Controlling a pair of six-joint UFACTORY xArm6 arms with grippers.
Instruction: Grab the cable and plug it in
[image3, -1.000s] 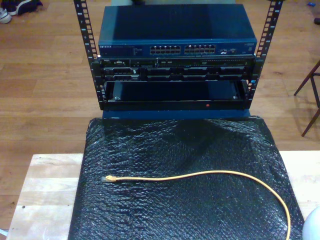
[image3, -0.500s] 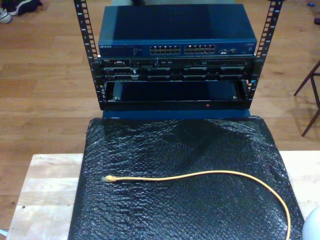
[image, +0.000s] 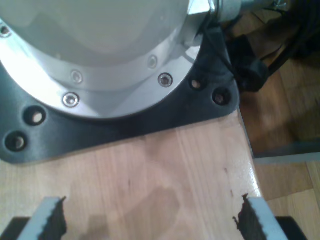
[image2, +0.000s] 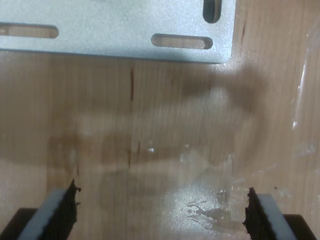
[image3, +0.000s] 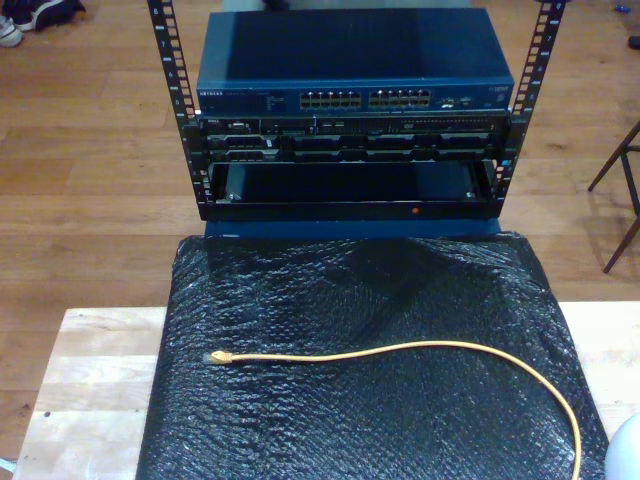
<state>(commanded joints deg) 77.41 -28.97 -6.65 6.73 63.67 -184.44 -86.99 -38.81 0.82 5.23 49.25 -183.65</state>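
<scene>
The cable (image3: 400, 347) is a thin yellow-orange cord lying loose on black bubble wrap (image3: 350, 430). Its plug (image3: 219, 356) lies toward the exterior view's left, and the cord curves off toward that view's lower right. Behind it, a blue network switch (image3: 355, 55) shows two rows of ports (image3: 365, 99). My first gripper (image: 152, 222) is open over bare wood, close to a silver arm base (image: 100, 50) on a black plate (image: 125, 127). My second gripper (image2: 161, 215) is open too, above bare wood near a slotted metal plate (image2: 125, 30). Nothing is between either pair of fingers.
The switch sits in a black rack (image3: 172, 70) with an open bay below it. The wooden table (image3: 90, 370) shows on both sides of the wrap. A white rounded arm part (image3: 625, 450) is at the exterior view's lower right. A chair leg (image3: 625, 190) stands at that view's right.
</scene>
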